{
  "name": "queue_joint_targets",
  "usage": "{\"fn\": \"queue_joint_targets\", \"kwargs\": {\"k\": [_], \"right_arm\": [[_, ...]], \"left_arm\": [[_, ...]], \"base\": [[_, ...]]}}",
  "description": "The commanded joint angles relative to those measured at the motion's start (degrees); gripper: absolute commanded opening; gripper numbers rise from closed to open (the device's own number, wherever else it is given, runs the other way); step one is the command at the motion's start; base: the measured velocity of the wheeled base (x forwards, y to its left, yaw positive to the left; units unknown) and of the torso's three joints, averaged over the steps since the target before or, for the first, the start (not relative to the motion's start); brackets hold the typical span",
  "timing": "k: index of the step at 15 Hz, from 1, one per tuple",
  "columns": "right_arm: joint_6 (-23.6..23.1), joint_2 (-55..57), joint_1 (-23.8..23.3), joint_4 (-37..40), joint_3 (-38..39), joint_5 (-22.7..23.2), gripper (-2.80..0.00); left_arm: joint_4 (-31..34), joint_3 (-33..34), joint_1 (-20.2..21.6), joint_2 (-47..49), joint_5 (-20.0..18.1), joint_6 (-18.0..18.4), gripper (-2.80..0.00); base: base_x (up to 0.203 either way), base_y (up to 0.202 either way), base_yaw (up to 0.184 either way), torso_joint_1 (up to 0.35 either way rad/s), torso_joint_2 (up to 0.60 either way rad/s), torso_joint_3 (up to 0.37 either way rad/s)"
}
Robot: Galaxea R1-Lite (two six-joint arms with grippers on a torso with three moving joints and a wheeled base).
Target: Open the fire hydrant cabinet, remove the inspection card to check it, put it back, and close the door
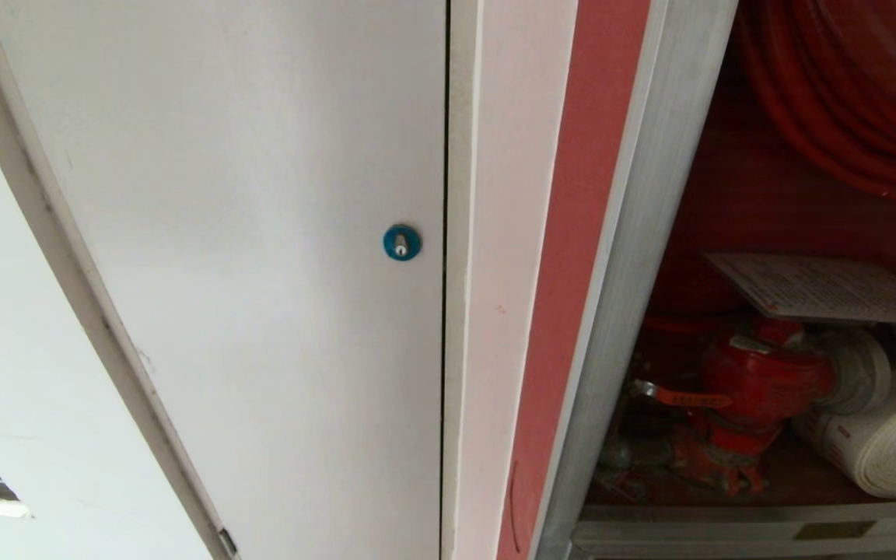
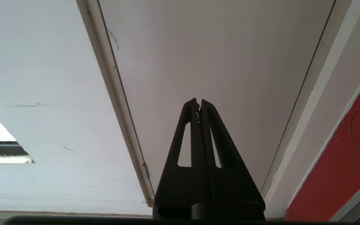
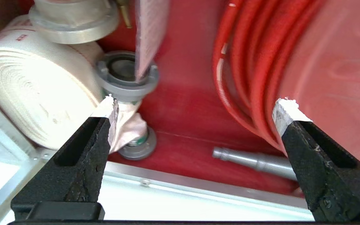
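Note:
The fire hydrant cabinet stands open at the right of the head view, its silver frame around a red interior. Its door is out of view. Inside, the white printed inspection card lies flat above the red valve. In the right wrist view my right gripper is open and empty in front of the cabinet's interior. There the inspection card shows edge-on, apart from the fingers, with one end at a grey coupling. My left gripper is shut and empty, parked facing the white door.
A plain white door with a round blue lock fills the left of the head view. Inside the cabinet are a red hose reel, a white rolled hose, a grey nozzle on the floor and the silver lower frame rail.

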State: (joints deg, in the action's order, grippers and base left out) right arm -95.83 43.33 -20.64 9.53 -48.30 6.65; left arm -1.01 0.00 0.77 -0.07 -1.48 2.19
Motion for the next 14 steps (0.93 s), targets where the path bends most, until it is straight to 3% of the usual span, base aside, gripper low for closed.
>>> {"fn": "queue_joint_targets", "kwargs": {"k": [1, 2, 3, 14], "right_arm": [[-0.5, -1.1, 0.1, 0.0, -0.6, 0.1, 0.0], [-0.5, -1.2, 0.0, 0.1, -0.7, 0.1, 0.0], [-0.5, -1.3, 0.0, 0.0, -0.7, 0.1, -2.8], [-0.2, -0.3, 0.1, 0.0, -1.4, 0.5, -2.8]], "left_arm": [[0.0, 0.4, 0.0, 0.1, 0.0, 0.1, -2.8], [0.0, 0.4, 0.0, 0.1, 0.0, 0.0, -2.8], [0.0, 0.4, 0.0, 0.1, 0.0, 0.0, -2.8], [0.0, 0.4, 0.0, 0.1, 0.0, 0.0, -2.8]], "base": [[0.0, 0.0, 0.0, 0.0, 0.0, 0.0], [0.0, 0.0, 0.0, 0.0, 0.0, 0.0], [0.0, 0.0, 0.0, 0.0, 0.0, 0.0], [0.0, 0.0, 0.0, 0.0, 0.0, 0.0]]}}
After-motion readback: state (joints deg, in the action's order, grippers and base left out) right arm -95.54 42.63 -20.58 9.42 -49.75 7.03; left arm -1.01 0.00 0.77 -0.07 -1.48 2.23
